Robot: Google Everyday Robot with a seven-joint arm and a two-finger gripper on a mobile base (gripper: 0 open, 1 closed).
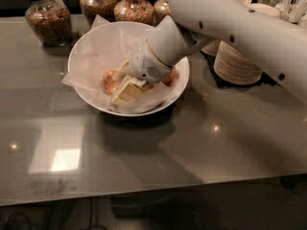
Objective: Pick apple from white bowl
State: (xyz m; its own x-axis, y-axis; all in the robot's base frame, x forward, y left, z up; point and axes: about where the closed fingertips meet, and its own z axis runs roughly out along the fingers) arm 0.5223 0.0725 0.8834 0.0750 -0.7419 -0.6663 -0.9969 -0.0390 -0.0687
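The white bowl lined with crinkled white paper sits on the grey table, left of centre. My gripper reaches down into the bowl from the right, its cream-coloured fingers low near the bowl's front side. An apple, reddish-orange, shows just left of the gripper, and another reddish patch shows to its right. The gripper's wrist hides most of the fruit.
Glass jars of snacks stand along the back edge behind the bowl. A stack of tan paper bowls stands right of the white bowl, under my arm. The table's front edge runs across the bottom.
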